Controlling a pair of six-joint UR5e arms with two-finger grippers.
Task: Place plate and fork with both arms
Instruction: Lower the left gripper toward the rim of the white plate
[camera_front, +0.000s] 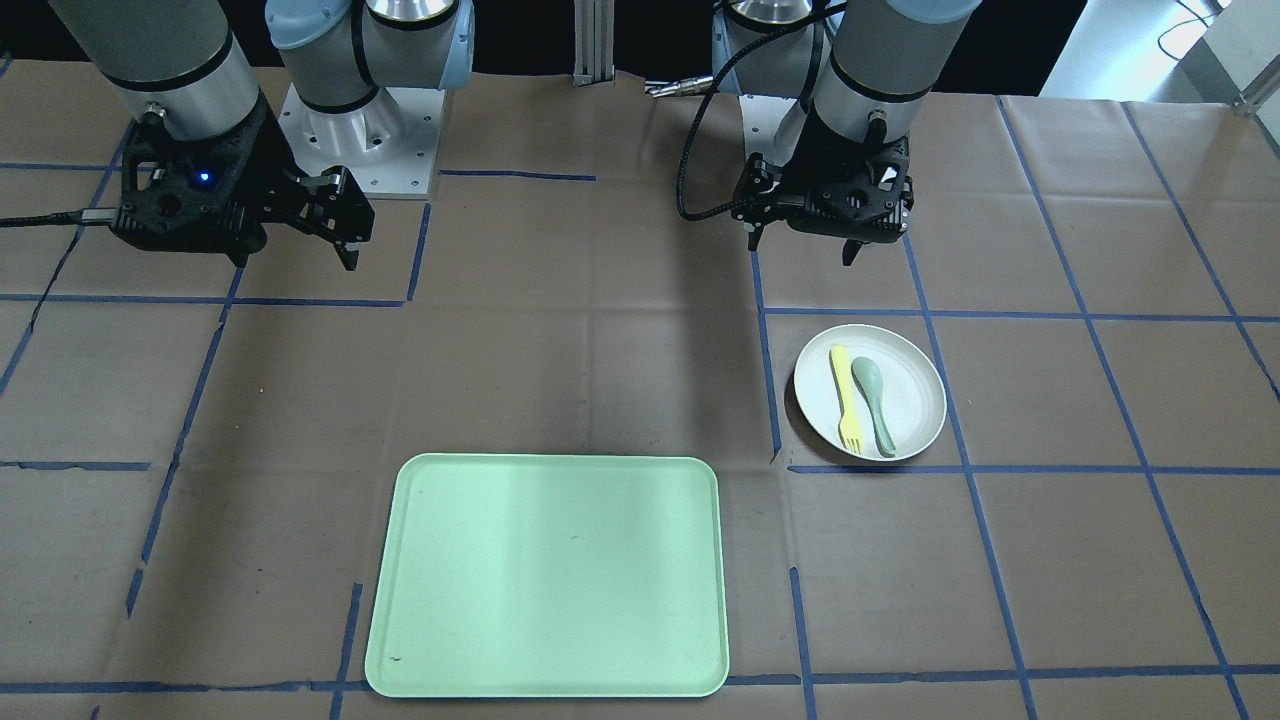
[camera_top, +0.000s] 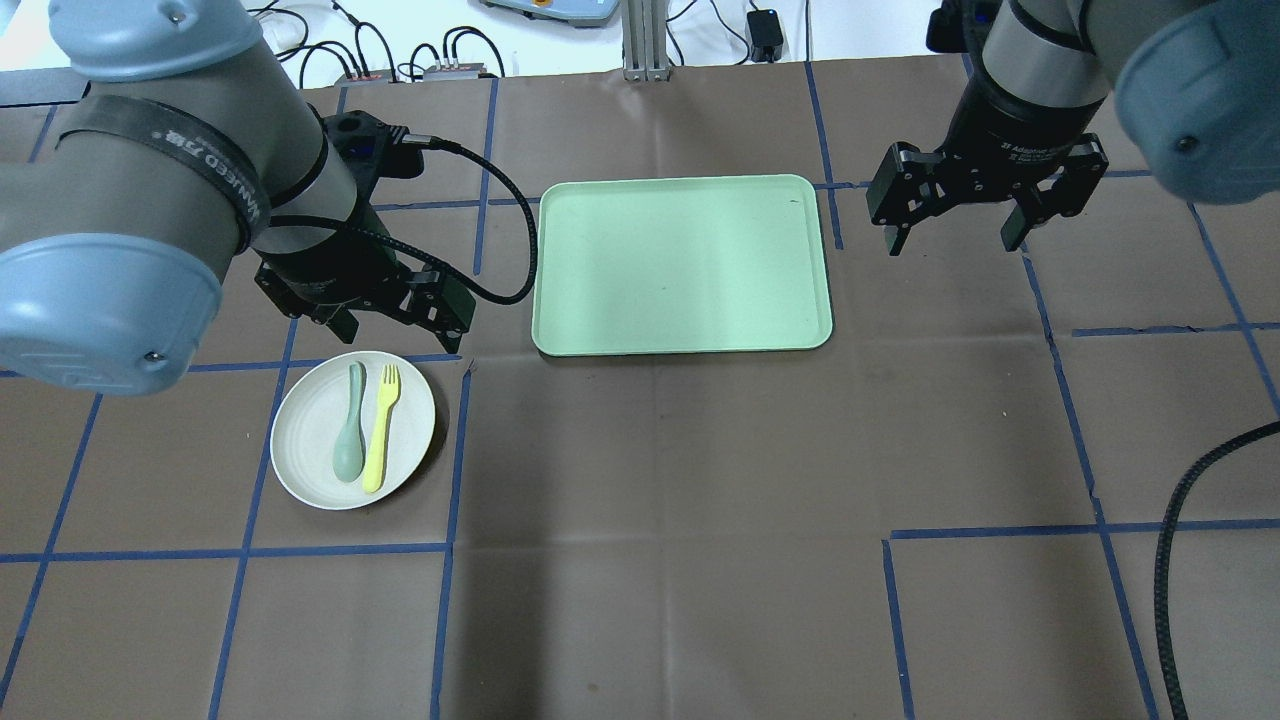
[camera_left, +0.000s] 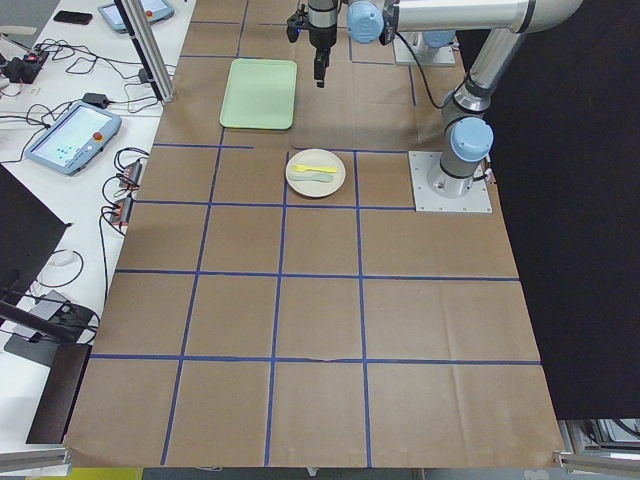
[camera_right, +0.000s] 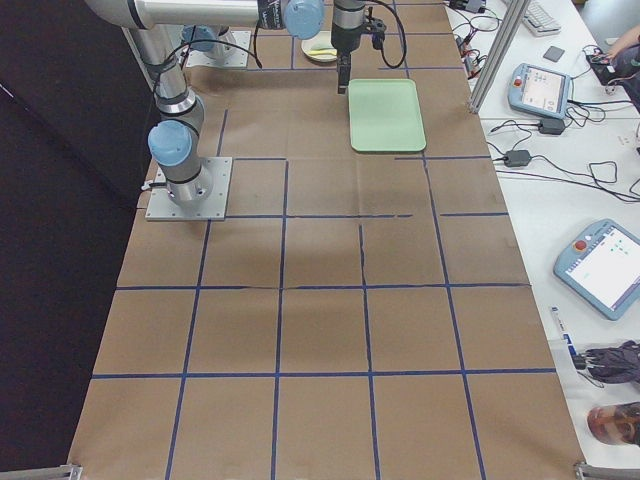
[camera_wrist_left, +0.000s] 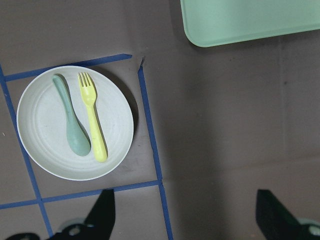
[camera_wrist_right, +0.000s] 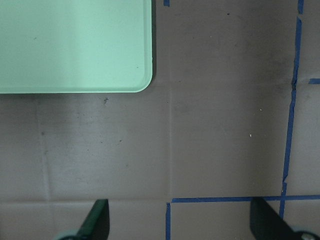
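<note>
The plate (camera_top: 300, 455), left of the tray (camera_top: 680, 265), carries the fork (camera_top: 380, 430) beside a spoon (camera_top: 350, 440). The left gripper (camera_top: 398, 330) hovers spread just beyond it. The right gripper (camera_top: 952, 240) is spread and empty. The left arm's strap (camera_top: 215, 165) seems to read "WANFEED".

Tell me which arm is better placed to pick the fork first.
Left. The left hand, open, hovers next to the plate with the fork; the right hand is far off, past the tray.

Overhead and front cams face each other, looking steeply down; end cams sit far back. Wrist cams look straight down, close: tray (camera_wrist_left: 250, 20) at 1 o'clock on left, 11 o'clock on right.
</note>
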